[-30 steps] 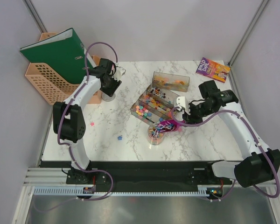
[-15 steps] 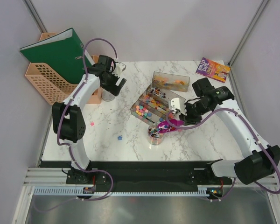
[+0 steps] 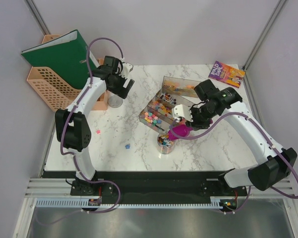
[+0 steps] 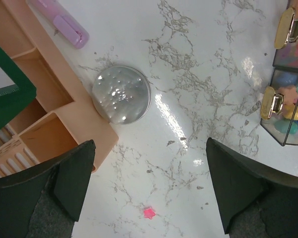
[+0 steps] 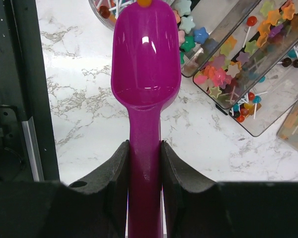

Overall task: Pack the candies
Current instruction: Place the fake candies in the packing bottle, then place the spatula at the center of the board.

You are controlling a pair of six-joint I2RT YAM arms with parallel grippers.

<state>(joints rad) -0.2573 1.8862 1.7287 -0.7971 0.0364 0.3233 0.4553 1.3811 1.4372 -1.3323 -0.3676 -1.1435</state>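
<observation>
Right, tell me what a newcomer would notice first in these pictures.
The purple plastic scoop stands out, clamped by its handle in the right gripper above the white marble table, its tip over a small clear round jar. Beside it, clear rectangular trays hold multicoloured candies. At the far left, a green binder sits in a peach plastic rack.

You have open room on the white marble tabletop [image 3: 111, 140] along its near-left edge. Clear rectangular plastic trays [image 3: 183, 78] crowd the middle; a peach slotted rack [image 3: 42, 89] and a clear round container [image 4: 121, 94] beside it block the far-left corner.
</observation>
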